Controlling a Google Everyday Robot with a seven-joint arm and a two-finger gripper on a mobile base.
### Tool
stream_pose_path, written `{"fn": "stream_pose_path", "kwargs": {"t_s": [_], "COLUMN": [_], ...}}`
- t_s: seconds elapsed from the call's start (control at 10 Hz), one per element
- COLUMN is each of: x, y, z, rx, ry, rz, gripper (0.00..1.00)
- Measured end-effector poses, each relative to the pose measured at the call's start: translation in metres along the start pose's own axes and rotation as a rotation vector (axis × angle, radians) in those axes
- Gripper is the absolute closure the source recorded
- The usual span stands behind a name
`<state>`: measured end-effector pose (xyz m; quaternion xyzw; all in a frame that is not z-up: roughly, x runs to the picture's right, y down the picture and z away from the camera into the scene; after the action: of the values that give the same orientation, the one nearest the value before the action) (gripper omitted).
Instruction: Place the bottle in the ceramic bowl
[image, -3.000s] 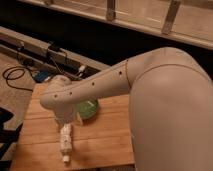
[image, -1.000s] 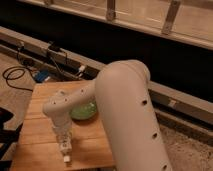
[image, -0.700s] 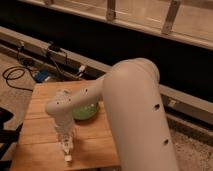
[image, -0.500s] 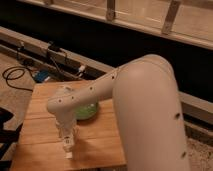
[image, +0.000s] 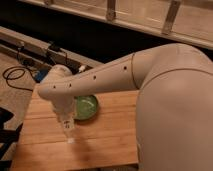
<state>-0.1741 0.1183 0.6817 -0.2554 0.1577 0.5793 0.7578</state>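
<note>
The ceramic bowl (image: 86, 107), light green inside with a dark rim, sits on the wooden table (image: 112, 132) left of its middle. My gripper (image: 66, 122) points down just left of the bowl, over the table. It is shut; the slim whitish thing that hangs upright below it is its own fingers. The fingertips are well above the wood. My white arm reaches in from the right and hides part of the bowl's far rim.
The table's left edge (image: 27, 117) is close to the gripper. Black cables (image: 15, 75) and a blue thing (image: 42, 76) lie on the floor behind the table. A low rail (image: 30, 42) and a dark wall run along the back.
The gripper has risen a little and shifted slightly right toward the bowl. The arm's elbow has swung to the right.
</note>
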Motion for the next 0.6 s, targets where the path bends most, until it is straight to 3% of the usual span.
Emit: {"fn": "stream_pose_path", "kwargs": {"t_s": [0.3, 0.6], "x": [-0.035, -0.058], "y": [-0.033, -0.059], "z": [0.003, 0.045], "rx": [0.036, 0.033], "ry": [-0.011, -0.005], "rz": [-0.016, -0.018], "gripper": [1.0, 1.0]}}
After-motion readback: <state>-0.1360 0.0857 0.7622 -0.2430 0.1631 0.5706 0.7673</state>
